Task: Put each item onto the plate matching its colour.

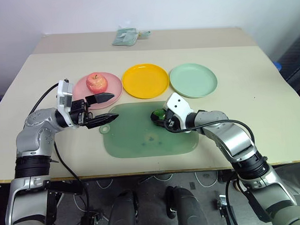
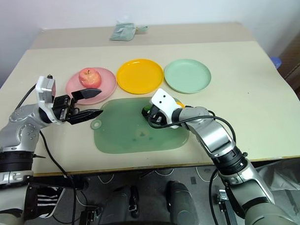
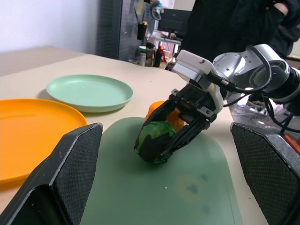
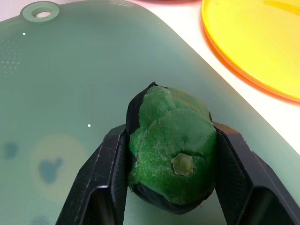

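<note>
Table [image 1: 247,64]: beige top, bearing all items below.
Green board [image 1: 136,142]: translucent rounded rectangle with a hanging hole at one corner; the green ball and the orange fruit sit at its edge nearest the yellow-orange and mint plates.
Pink plate [image 1: 114,86]: holds the red-pink apple.
Yellow-orange plate [image 1: 145,81]: nothing on it.
Mint green plate [image 1: 193,80]: nothing on it.
Apple [image 1: 96,82]: red-pink, stem dimple up, upright.
Orange fruit [image 3: 157,108]: close behind the green ball, mostly hidden by the right gripper; contact with the ball cannot be judged.
Green ball [image 4: 171,147]: dark green, lumpy, sugary-looking surface with black patches and a pale stub on one face; slightly elongated, long axis running roughly along the fingers.
Right gripper [image 4: 171,164]: clenched on the green ball, one black finger on each flank, low over the board.
Left gripper [image 1: 106,108]: released, fingers spread, holding nothing, at the board's holed corner beside the pink plate.
</note>
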{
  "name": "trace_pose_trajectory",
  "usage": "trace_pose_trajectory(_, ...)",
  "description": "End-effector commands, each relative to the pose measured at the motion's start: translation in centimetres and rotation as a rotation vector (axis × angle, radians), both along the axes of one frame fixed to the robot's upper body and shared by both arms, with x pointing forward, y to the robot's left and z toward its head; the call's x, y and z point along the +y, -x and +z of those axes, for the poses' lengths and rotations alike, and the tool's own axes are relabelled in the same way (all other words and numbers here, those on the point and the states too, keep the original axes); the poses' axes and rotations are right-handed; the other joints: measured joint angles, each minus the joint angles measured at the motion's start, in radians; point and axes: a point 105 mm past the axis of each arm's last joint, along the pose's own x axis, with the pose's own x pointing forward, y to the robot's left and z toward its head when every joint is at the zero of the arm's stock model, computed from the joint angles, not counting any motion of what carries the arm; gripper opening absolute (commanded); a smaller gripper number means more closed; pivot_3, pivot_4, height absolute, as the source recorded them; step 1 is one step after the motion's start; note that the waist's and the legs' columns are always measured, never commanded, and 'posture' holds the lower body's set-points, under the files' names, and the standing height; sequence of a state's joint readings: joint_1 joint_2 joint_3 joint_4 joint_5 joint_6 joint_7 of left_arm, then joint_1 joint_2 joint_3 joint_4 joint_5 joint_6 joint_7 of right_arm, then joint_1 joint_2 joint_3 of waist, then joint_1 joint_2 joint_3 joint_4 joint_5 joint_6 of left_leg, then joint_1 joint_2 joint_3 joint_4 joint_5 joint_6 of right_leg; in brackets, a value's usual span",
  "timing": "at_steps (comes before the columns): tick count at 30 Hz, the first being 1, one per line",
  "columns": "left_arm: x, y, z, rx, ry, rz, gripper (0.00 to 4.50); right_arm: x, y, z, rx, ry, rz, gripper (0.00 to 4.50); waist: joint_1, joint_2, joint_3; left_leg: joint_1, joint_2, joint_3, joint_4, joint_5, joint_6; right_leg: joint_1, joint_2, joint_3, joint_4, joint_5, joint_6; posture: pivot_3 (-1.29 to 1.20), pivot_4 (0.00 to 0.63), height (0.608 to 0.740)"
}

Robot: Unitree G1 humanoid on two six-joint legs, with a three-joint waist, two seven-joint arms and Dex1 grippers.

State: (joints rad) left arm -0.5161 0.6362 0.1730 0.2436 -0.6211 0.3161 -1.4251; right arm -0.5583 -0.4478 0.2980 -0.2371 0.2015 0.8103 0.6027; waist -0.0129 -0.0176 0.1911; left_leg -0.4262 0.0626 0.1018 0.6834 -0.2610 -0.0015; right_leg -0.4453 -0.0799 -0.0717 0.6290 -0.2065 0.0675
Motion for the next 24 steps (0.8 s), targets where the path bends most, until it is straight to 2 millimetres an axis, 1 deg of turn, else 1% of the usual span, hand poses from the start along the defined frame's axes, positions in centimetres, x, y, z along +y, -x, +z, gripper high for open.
trace_pose_trajectory(1,0.3,-0.1,1.2,-0.049,0.031,0.009,4.5,0.5,0.0,4.1,-0.089,-0.108,0.018,2.28,0.0,0.0,0.0,0.0,0.0,0.0,0.0,0.0,0.0,0.0,0.0,0.0,0.0,0.0,0.0,0.0,0.15,0.74)
trace_pose_trajectory(3,0.3,-0.3,1.4,-0.052,0.046,0.018,4.5,0.6,-0.3,5.7,-0.117,-0.174,0.007,2.28,0.0,0.0,0.0,0.0,0.0,0.0,0.0,0.0,0.0,0.0,0.0,0.0,0.0,0.0,0.0,0.0,0.15,0.74)
trace_pose_trajectory(5,0.2,-0.6,1.8,-0.065,0.066,0.034,4.5,-0.1,-1.4,7.6,-0.183,-0.23,-0.054,2.28,0.0,0.0,0.0,0.0,0.0,0.0,0.0,0.0,0.0,0.0,0.0,0.0,0.0,0.0,0.0,0.0,0.15,0.74)
trace_pose_trajectory(6,0.2,-0.7,1.9,-0.07,0.072,0.04,4.5,-0.4,-1.9,8.2,-0.202,-0.249,-0.08,2.28,0.0,0.0,0.0,0.0,0.0,0.0,0.0,0.0,0.0,0.0,0.0,0.0,0.0,0.0,0.0,0.0,0.15,0.74)
trace_pose_trajectory(7,0.2,-1.1,2.0,-0.079,0.071,0.067,4.5,-1.4,-3.1,9.0,-0.246,-0.26,-0.154,2.28,0.001,0.0,0.0,0.0,0.0,0.0,0.0,0.0,0.0,0.0,0.0,0.0,0.0,0.0,0.0,0.0,0.15,0.74)
trace_pose_trajectory(10,0.1,-2.0,1.9,-0.063,0.072,0.116,4.5,-4.9,-6.2,10.1,-0.332,-0.265,-0.375,2.28,0.002,0.0,0.0,0.0,-0.001,0.0,0.0,0.0,0.0,0.0,0.0,0.0,0.0,0.0,0.0,0.0,0.15,0.74)
trace_pose_trajectory(13,0.0,-2.9,2.2,-0.094,0.083,0.177,4.5,-6.5,-7.5,10.6,-0.379,-0.262,-0.444,2.28,0.001,0.0,0.0,0.0,-0.001,0.0,0.0,0.0,0.0,0.0,-0.001,0.0,0.0,0.0,0.0,0.0,0.15,0.74)
trace_pose_trajectory(17,-0.2,-4.0,2.5,-0.128,0.111,0.259,4.5,-7.3,-8.6,10.5,-0.395,-0.27,-0.467,2.28,-0.004,0.001,0.001,0.0,-0.001,0.001,-0.001,0.0,0.0,0.0,0.0,0.0,0.0,0.0,0.001,0.0,0.15,0.74)
trace_pose_trajectory(19,-0.4,-4.2,2.5,-0.141,0.118,0.271,4.5,-7.7,-9.2,10.1,-0.392,-0.281,-0.485,2.28,-0.008,0.001,0.001,0.0,-0.001,0.001,-0.001,0.0,0.0,0.0,0.0,0.0,0.0,0.0,0.001,0.0,0.15,0.74)
trace_pose_trajectory(21,-0.6,-4.2,2.4,-0.145,0.12,0.27,4.5,-8.0,-9.8,9.5,-0.388,-0.283,-0.499,2.28,-0.008,0.001,0.001,0.0,0.0,0.001,-0.001,0.0,0.0,0.0,0.0,0.0,0.0,0.0,0.001,0.0,0.15,0.74)
trace_pose_trajectory(24,-0.6,-4.1,2.1,-0.141,0.12,0.262,4.5,-8.8,-10.8,7.7,-0.34,-0.284,-0.538,2.28,-0.007,0.001,0.001,0.0,0.0,0.001,-0.001,0.0,0.0,0.0,0.0,0.0,0.0,0.0,0.001,0.0,0.15,0.74)
